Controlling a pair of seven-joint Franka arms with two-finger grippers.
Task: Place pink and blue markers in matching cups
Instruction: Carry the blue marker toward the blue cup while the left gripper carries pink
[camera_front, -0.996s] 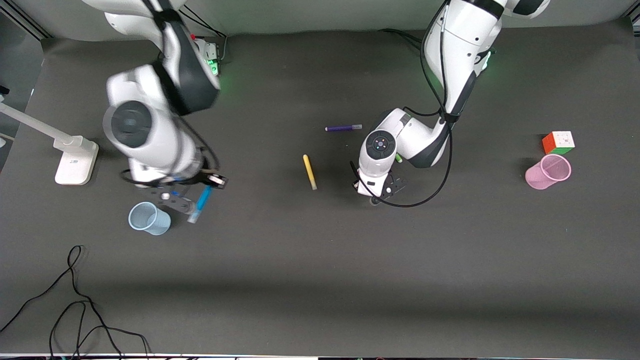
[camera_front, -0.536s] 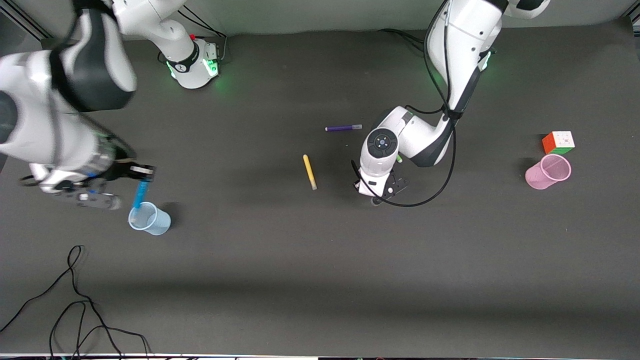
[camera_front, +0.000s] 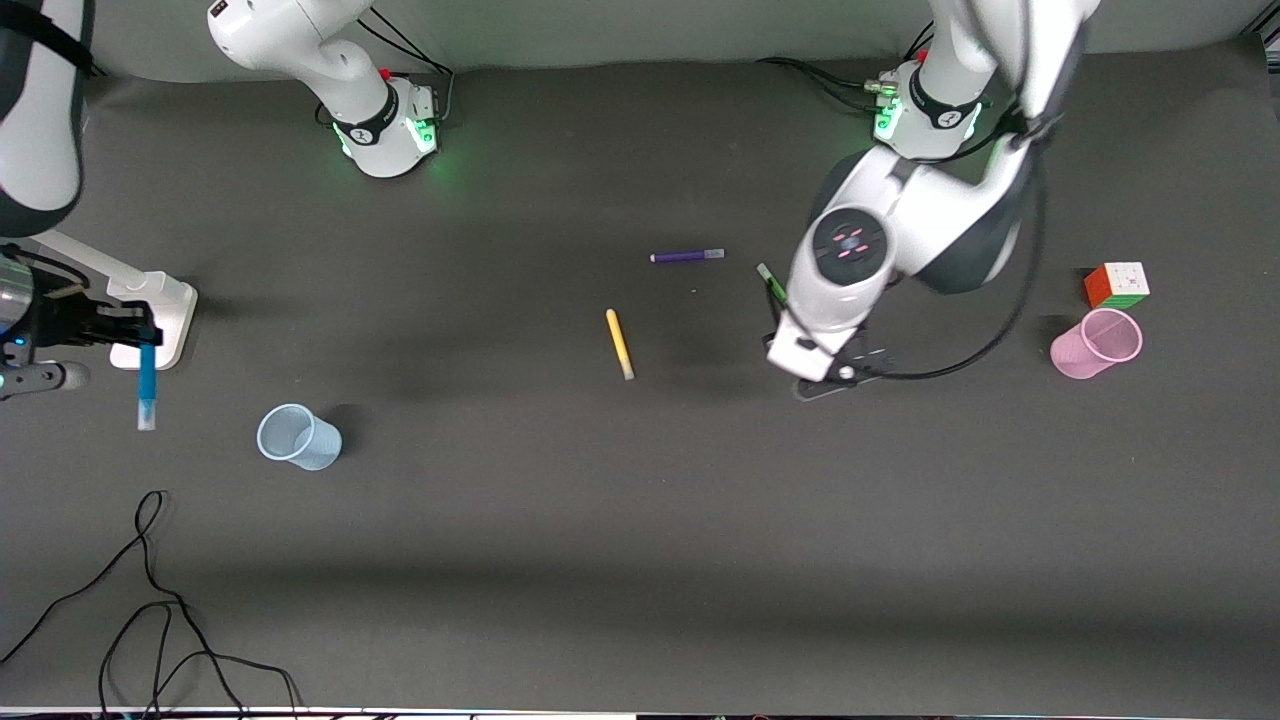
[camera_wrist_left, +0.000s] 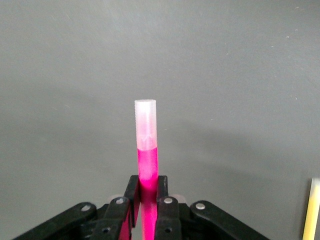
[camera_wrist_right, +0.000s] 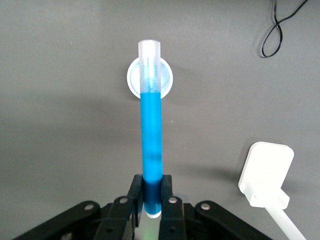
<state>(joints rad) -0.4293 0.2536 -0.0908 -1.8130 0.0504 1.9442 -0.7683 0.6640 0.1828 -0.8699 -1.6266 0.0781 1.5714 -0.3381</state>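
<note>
My right gripper (camera_front: 146, 338) is shut on the sky-blue marker (camera_front: 147, 382), in the air over the right arm's end of the table, next to the white stand. In the right wrist view the gripper (camera_wrist_right: 151, 192) holds the marker (camera_wrist_right: 151, 130) by its base, pale cap outward, with the pale blue cup (camera_wrist_right: 135, 82) past the cap. That cup (camera_front: 298, 437) stands upright. My left gripper (camera_front: 832, 380) is over the table's middle; its marker is hidden in the front view. In the left wrist view it (camera_wrist_left: 148, 187) is shut on the pink marker (camera_wrist_left: 147, 150). The pale pink cup (camera_front: 1095, 344) stands toward the left arm's end.
A yellow marker (camera_front: 619, 343), a purple marker (camera_front: 687, 256) and a green marker (camera_front: 769, 280) lie mid-table. A multicoloured cube (camera_front: 1117, 285) sits beside the pink cup. A white stand base (camera_front: 152, 320) is near my right gripper. Black cable (camera_front: 150, 600) loops near the front edge.
My right arm swung the blue marker from beside the blue cup, past it, toward the table's end. My left arm rose and moved toward the pink cup, uncovering the green marker.
</note>
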